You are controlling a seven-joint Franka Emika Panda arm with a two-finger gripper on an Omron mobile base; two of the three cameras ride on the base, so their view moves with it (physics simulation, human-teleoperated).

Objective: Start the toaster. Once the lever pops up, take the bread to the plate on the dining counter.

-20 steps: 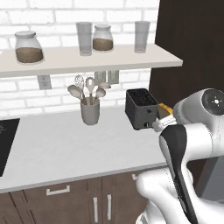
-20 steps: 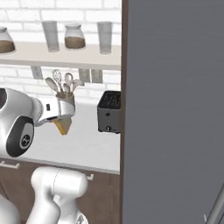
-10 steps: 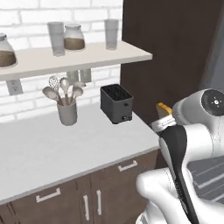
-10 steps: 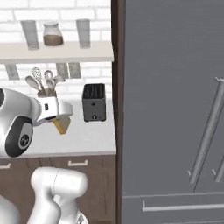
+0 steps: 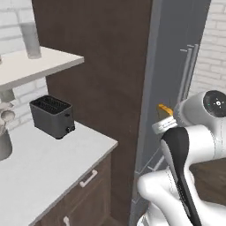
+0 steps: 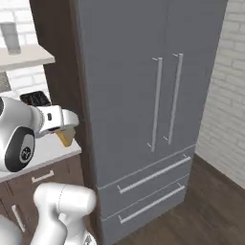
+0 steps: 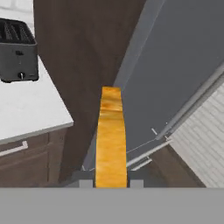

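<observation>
My gripper [image 7: 110, 183] is shut on the bread [image 7: 111, 135], a tan slice with a golden-brown crust, seen edge-on and standing upright between the fingers. The bread [image 5: 164, 108] peeks out behind the white hand in the left base view, and it hangs below the hand as bread [image 6: 65, 137] in the right base view. The dark boxy toaster [image 5: 52, 117] stands on the white worktop well to the left of the gripper [image 5: 163, 115], with its slots empty. The toaster [image 7: 16, 50] sits at the upper left of the hand view. The plate and the dining counter are out of view.
A tall grey fridge [image 6: 143, 95] with long vertical handles and two drawers stands straight ahead. A dark brown cabinet panel [image 5: 106, 79] rises between it and the worktop [image 5: 48, 163]. A shelf [image 5: 31, 64] carries a glass. Wooden floor [image 6: 201, 210] lies to the right, beside a brick wall.
The base has swung right, so the whole scene slid left: toaster and shelf moved toward the left edge and the fridge came into view. The bread stays held in the gripper.
</observation>
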